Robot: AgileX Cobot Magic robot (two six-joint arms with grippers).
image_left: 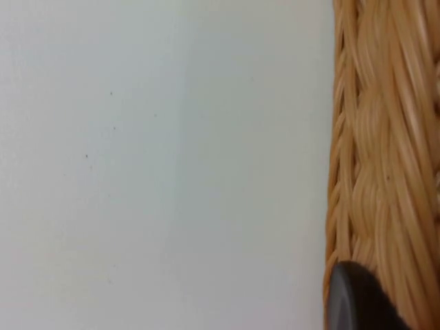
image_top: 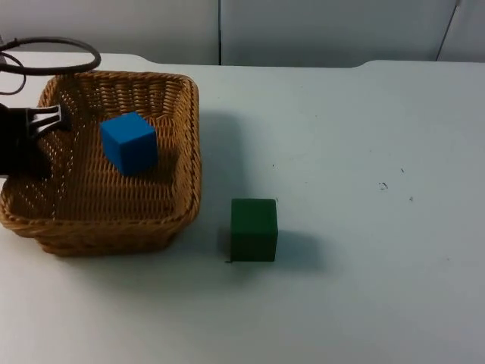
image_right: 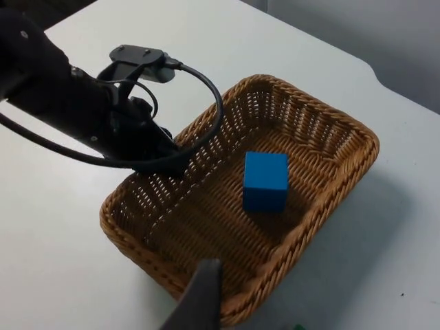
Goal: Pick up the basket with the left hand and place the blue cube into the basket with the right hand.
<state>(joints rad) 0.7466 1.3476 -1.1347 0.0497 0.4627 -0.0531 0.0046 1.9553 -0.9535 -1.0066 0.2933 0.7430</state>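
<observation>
The blue cube (image_top: pixel 129 142) sits inside the basket (image_top: pixel 151 231), on its woven floor toward the upper middle, in the left of the top view. So the placing looks done, as far as I can judge. The left gripper (image_top: pixel 51 120) is at the basket's left rim, fingers closed on the wicker wall; the left wrist view has one fingertip (image_left: pixel 354 299) hard against the weave (image_left: pixel 381 172).

Now the risks. That hold is on one side only, so the basket could tip toward its free side and the cube slide to the far wall or roll out if the arm jerks. A thin bite on wicker might also slip. Just right of the basket on the tabletop (image_top: pixel 364 136) stands a green cube (image_top: pixel 254 229), near enough that a swinging basket could knock it.

Hard to read: whether the basket's base rests on the tabletop or hangs just clear. In the right wrist view, the right gripper shows one dark fingertip (image_right: pixel 201 297) over the basket's near rim; I can't tell whether it's open or closed.
</observation>
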